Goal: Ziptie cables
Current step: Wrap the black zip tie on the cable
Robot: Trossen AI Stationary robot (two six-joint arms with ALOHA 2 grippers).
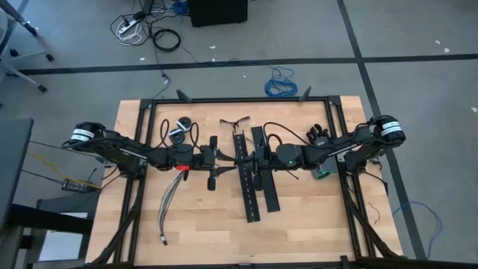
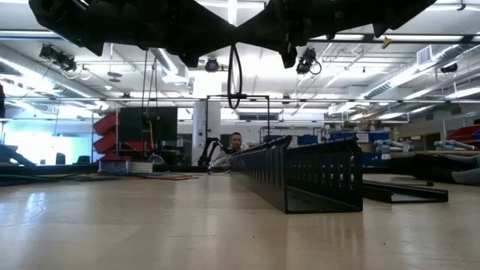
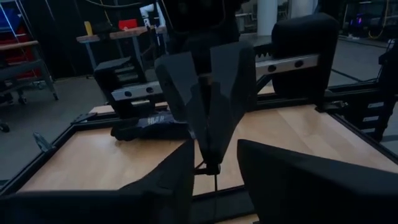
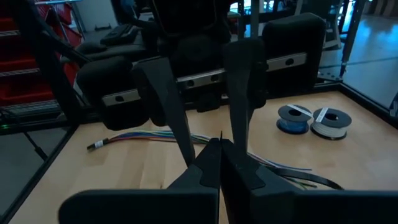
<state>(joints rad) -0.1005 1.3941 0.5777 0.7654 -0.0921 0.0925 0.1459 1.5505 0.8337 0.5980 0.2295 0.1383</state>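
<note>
Both grippers meet mid-air above a wooden table (image 1: 299, 232): right gripper (image 4: 219, 144) clenched, left gripper (image 3: 214, 168) parted around it. Low view alone shows a seated person (image 2: 236, 141) in the workshop.

Look at the middle of the high view: you have two wide black strips, one of them perforated, lying side by side on the wooden table (image 1: 202, 224), running toward the lower edge. In the low view the nearer one (image 2: 300, 176) fills the centre right. At upper left of the tabletop you see two wire spools (image 1: 179, 128), which show as a blue one (image 4: 292, 118) and a white one (image 4: 331, 121) at right in the right wrist view. On the floor above the table lie a blue coiled cable (image 1: 281, 84) and a black coil (image 1: 166, 39). A person (image 2: 236, 141) sits far back, centre of the low view.
</note>
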